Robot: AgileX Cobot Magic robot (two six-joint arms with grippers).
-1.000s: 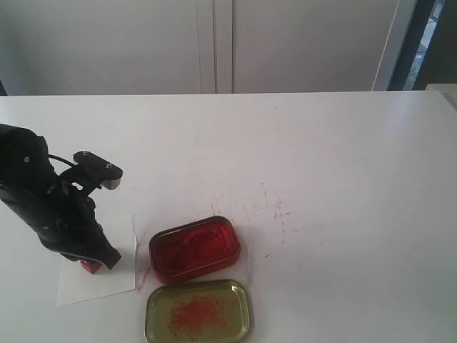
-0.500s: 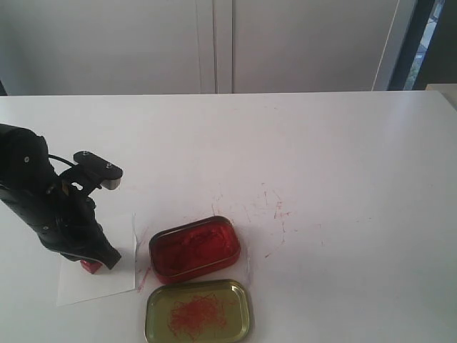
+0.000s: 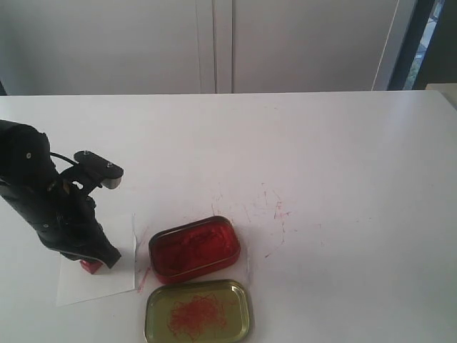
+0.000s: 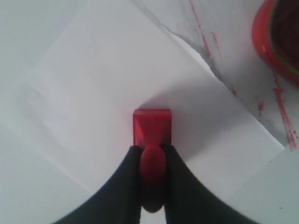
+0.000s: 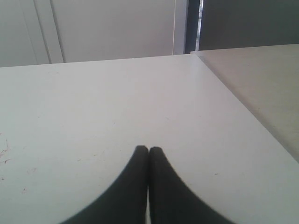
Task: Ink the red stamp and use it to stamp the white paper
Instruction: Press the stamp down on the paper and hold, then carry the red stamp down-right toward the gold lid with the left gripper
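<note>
The red stamp (image 4: 152,127) stands base-down on the white paper (image 4: 103,88), with my left gripper (image 4: 152,151) shut on its knobbed handle. In the exterior view the stamp (image 3: 91,266) peeks out red under the black left gripper (image 3: 96,259) at the table's front left, on the white paper (image 3: 100,280). My right gripper (image 5: 148,150) is shut with nothing between its fingers, above bare tabletop; it does not show in the exterior view.
A tin of red ink (image 3: 193,248) lies just right of the paper, its red edge also showing (image 4: 275,42) in the left wrist view. A shallow gold tray smeared with red (image 3: 198,311) sits at the front edge. Red ink streaks (image 3: 275,211) mark the tabletop.
</note>
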